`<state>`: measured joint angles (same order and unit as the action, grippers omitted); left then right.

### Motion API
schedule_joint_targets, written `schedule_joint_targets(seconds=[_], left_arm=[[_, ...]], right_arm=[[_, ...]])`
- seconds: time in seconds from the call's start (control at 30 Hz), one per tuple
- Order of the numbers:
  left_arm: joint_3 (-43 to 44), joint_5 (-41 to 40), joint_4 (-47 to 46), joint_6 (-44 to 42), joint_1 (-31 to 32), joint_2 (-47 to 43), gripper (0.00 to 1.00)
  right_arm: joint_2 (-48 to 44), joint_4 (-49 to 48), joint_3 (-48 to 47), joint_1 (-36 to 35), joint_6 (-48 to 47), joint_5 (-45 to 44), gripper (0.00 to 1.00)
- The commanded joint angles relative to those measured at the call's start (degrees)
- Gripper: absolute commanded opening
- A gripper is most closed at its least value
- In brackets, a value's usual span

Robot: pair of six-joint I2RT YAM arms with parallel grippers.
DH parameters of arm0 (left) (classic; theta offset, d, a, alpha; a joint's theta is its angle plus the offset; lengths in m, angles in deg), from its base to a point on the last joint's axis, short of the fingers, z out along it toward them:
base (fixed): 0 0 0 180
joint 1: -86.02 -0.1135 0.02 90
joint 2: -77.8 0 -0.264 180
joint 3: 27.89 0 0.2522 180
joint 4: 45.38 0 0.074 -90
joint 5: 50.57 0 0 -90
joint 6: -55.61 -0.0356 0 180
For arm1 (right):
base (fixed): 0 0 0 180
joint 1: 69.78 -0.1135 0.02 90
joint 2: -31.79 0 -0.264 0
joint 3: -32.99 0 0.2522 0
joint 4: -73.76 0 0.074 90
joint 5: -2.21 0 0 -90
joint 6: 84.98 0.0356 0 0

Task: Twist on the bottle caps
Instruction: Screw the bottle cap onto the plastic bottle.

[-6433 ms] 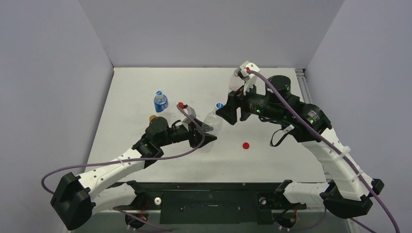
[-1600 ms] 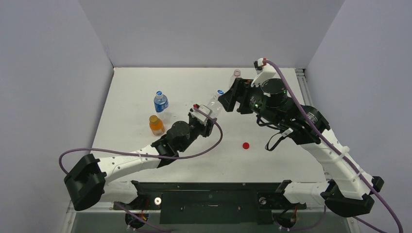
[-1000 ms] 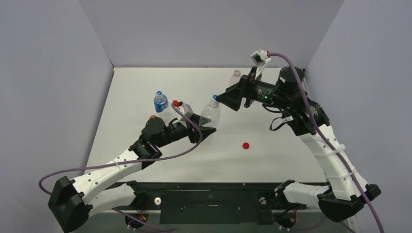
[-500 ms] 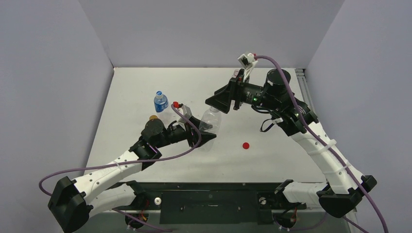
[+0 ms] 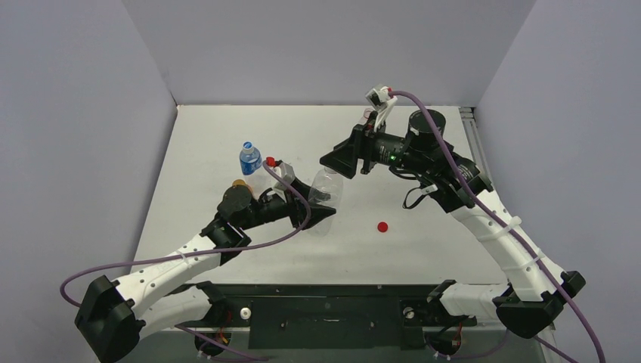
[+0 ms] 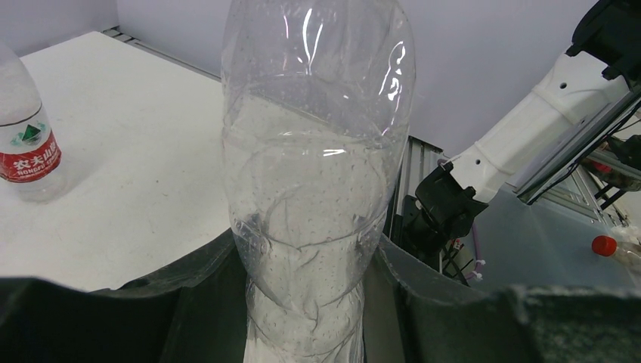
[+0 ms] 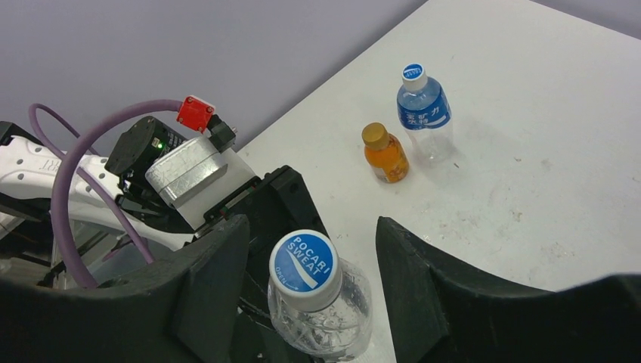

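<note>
A clear bottle (image 6: 314, 227) is held up above the table's middle, with my left gripper (image 6: 306, 249) shut on its lower body. It shows from above as the clear bottle (image 5: 326, 185) beside my left gripper (image 5: 321, 206). A blue-and-white cap (image 7: 304, 261) sits on its neck. My right gripper (image 7: 308, 257) is open around that cap, with a gap on each side; from above the right gripper (image 5: 335, 160) hovers at the bottle's top. A loose red cap (image 5: 382, 226) lies on the table to the right.
A blue-labelled bottle (image 7: 423, 113) with a blue-and-white cap and a small orange bottle (image 7: 384, 155) with a gold cap stand together on the left. A red-labelled bottle (image 6: 26, 144) stands at the back. Grey walls enclose the table (image 5: 227, 128).
My right gripper has moved left over the clear bottle's cap, and its jaws have narrowed. The left gripper still holds the bottle in about the same place.
</note>
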<state>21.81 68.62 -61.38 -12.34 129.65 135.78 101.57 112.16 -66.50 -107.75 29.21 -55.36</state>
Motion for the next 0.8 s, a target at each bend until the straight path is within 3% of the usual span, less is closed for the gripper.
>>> schedule_joint_targets(seconds=[0.0,0.27,0.5,0.67,0.77], left_arm=[[0.02,1.65,-4.14,1.22,-0.64,-0.67,0.00],[-0.07,1.59,-4.42,1.67,-1.02,-0.38,0.00],[0.85,0.25,-3.85,1.80,-1.20,0.45,0.00],[3.22,-9.63,0.23,-0.53,-0.93,1.09,0.00],[4.75,-19.83,1.30,-2.84,-0.01,1.49,0.00]], right_arm=[[-0.71,-0.40,0.33,-0.68,-1.96,-1.54,0.57],[-0.93,-0.65,0.51,-1.00,-1.60,-1.74,0.46],[-1.34,0.00,1.04,-1.77,-1.36,-3.70,0.25],[-1.35,1.79,1.84,-2.95,0.58,-10.76,0.10],[-0.92,3.74,1.86,-3.95,2.60,-16.95,0.02]])
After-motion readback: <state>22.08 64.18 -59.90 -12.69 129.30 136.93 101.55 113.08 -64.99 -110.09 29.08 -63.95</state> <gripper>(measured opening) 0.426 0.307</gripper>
